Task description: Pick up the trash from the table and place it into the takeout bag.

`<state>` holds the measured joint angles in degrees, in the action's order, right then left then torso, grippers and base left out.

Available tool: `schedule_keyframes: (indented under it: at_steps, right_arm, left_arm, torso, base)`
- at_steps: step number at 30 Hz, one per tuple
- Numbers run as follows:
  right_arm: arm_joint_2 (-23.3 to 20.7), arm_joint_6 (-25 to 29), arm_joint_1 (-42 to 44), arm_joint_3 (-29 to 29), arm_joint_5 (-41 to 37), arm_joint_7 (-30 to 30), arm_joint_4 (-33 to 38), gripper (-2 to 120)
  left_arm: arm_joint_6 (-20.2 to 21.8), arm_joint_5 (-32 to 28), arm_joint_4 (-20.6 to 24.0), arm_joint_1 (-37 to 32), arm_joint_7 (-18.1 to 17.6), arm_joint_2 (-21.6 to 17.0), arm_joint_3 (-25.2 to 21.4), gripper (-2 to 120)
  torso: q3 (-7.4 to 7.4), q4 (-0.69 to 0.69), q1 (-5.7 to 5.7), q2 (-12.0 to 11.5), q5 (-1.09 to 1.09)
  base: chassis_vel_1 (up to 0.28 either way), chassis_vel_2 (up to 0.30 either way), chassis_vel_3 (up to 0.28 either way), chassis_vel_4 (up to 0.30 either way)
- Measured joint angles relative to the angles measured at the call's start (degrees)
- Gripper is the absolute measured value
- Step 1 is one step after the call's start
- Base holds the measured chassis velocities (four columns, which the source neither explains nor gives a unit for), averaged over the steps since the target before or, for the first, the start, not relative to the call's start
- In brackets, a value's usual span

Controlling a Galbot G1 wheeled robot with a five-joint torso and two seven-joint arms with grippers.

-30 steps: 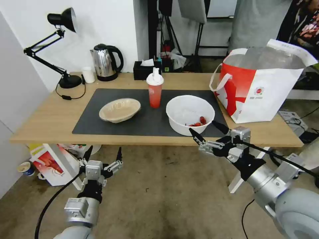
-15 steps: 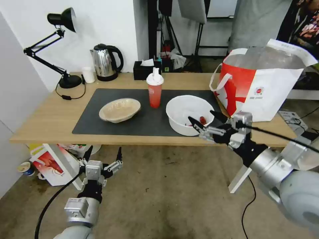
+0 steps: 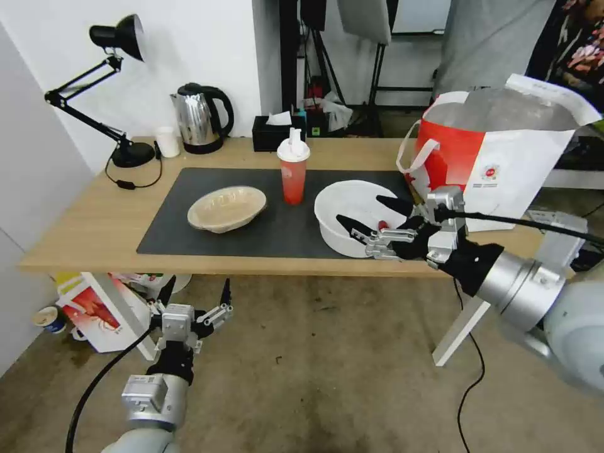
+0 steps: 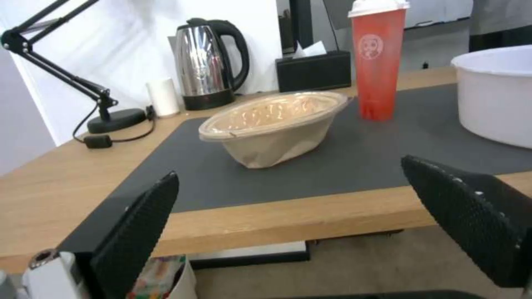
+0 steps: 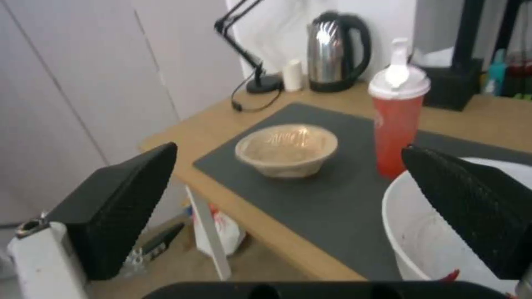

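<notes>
The right arm reaches in from the robot's right, stretched nearly level across the near edge of the table (image 3: 82,233). Its right gripper (image 3: 367,212) hangs over the near-right rim of the large white bowl (image 3: 346,207), jaws spread wide and holding nothing — one finger sits above the bowl's inside, the other over its near wall. Red scraps lie in the bowl just beside the jaws. From the right wrist, the bowl's rim fills the corner beside one jaw, and between the two jaws stand the red drink cup (image 5: 398,120) with its white lid and, farther off, the shallow beige bowl (image 5: 287,148), both on the dark grey mat (image 3: 277,233). The takeout bag (image 3: 503,157) stands upright and open on the table just behind the right wrist, its red side panel facing the bowl.

The left arm is folded low in front of the table, its gripper a little above table-top height. Its left gripper (image 3: 194,290) points forward, jaws wide apart and empty — the beige bowl lies ahead of them, on the mat.
</notes>
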<state>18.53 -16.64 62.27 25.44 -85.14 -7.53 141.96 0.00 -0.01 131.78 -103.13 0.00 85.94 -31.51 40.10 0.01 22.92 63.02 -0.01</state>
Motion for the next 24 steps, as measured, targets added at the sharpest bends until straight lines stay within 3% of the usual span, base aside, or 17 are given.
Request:
schedule_keyframes:
  at_steps: [24]
  right_arm:
    - [-4.03, -4.84, -6.58, -6.18, -0.97, 3.61, -6.96, 100]
  left_arm:
    - [0.0, 0.0, 0.0, 0.0, 0.0, 0.0, 0.0, 100]
  torso:
    - [0.0, -0.01, 0.0, 0.0, 0.01]
  base:
    - [0.0, 0.0, 0.0, 0.0]
